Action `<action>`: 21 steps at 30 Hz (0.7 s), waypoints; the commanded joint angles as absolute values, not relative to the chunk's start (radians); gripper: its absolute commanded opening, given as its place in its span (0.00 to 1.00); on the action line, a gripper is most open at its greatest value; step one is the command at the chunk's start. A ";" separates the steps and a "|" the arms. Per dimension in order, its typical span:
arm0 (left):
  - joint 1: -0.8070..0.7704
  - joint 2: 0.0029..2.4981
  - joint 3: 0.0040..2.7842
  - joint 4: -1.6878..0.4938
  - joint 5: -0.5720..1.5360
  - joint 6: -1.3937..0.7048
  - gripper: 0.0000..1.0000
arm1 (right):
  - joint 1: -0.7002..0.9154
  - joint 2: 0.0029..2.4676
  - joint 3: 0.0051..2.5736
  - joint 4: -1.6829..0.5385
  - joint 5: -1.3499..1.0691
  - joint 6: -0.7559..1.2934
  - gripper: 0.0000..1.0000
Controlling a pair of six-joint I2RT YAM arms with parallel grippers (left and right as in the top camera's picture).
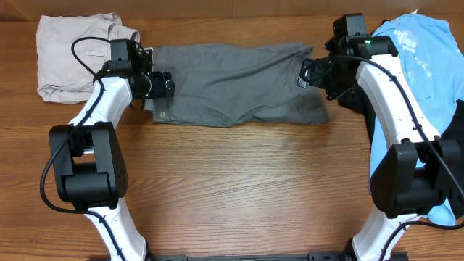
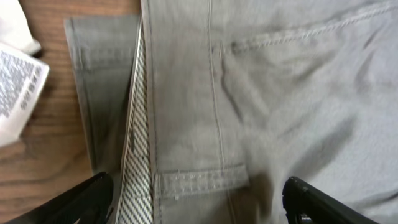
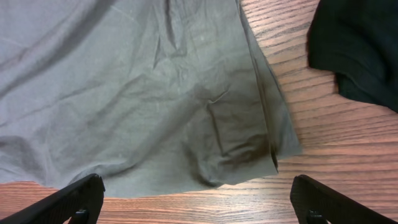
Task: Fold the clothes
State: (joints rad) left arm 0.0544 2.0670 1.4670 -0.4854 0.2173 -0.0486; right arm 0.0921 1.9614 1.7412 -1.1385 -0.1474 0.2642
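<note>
Here, grey shorts (image 1: 232, 90) lay flat on the tabletop (image 1: 246, 188). The left end effector (image 1: 161, 85) hovered spread over their waistband (image 2: 183, 112), and the right end effector (image 1: 310, 74) spread over their hem (image 3: 155, 180), seemingly poised to fold.

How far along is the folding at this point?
Done: the beige shorts look folded at the far left. In hand: the grey shorts lie laid out mid-table, with the left gripper open over the waistband and the right gripper open over the hem, neither gripping. Left: the blue T-shirt and black garment lie unfolded on the right.
</note>
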 commanded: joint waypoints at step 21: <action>0.059 2.124 1.731 -0.688 0.218 -0.090 0.04 | 0.089 1.941 1.773 -1.127 -0.120 0.258 1.00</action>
State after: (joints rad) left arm 0.0532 2.1292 1.5902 -0.5915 0.2176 -0.0765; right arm 0.0921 1.9614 1.7416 -1.1324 -0.1360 0.2615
